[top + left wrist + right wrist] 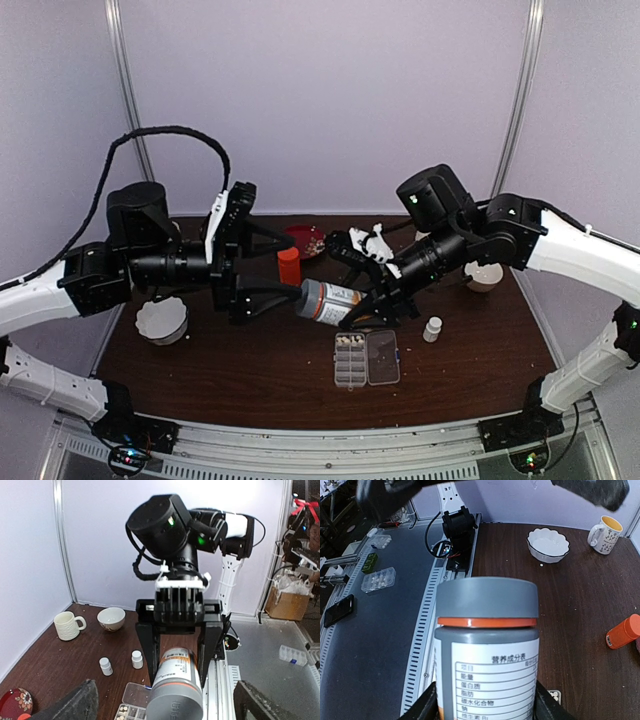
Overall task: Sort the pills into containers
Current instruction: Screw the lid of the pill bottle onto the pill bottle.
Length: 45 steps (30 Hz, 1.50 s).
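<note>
At lower centre of the overhead view, pills (350,342) lie in the organiser's containers (350,372) on the counter (250,370). Right pincer (372,303) clamps the grey-capped bottle (325,301) by its body; left pincer (164,684) stands open around its cap (175,702). Pills: light, hard, likely rolling; best poured, not pinched.

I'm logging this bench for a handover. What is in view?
grey-capped bottle: one, grey, in the right tool
orange bottle: one, orange, table's back centre
small white bottles: two, white, table's right side
organiser box: one, clear, front centre, lid open
pills: several, whitish, in organiser box
red dish: one, red, back centre
bowls: two, white, one each side
mugs: two, cream and white, one each side
table: one, dark brown
left tool: black, open, at the bottle's cap
right tool: black, shut on grey-capped bottle
</note>
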Each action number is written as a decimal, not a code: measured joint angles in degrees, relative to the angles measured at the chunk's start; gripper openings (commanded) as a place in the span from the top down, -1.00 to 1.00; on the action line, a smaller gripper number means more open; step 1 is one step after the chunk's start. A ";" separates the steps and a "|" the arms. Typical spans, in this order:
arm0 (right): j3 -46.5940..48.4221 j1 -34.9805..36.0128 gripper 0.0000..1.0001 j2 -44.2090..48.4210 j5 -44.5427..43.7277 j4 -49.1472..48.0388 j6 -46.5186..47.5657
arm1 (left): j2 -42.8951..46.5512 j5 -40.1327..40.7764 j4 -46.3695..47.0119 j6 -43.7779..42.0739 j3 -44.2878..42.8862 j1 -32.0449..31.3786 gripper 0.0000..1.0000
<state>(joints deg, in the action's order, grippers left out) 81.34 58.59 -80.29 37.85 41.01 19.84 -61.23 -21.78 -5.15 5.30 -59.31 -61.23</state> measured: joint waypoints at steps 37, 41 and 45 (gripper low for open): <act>-0.28 0.31 1.00 1.77 -5.09 -1.97 0.28 | -10.21 -2.64 -17.31 25.31 -13.90 0.17 -0.53; -0.28 0.31 1.00 1.77 -5.16 -2.27 -0.11 | -10.49 -3.34 -17.86 24.61 -13.90 0.04 -0.60; -0.28 0.31 1.00 1.77 -5.18 -2.34 -0.28 | -10.58 -3.89 -19.06 24.28 -13.90 0.00 -0.43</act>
<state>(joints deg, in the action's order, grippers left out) 81.06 58.89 -78.52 32.67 38.68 19.55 -71.81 -25.67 -24.21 29.58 -73.21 -61.23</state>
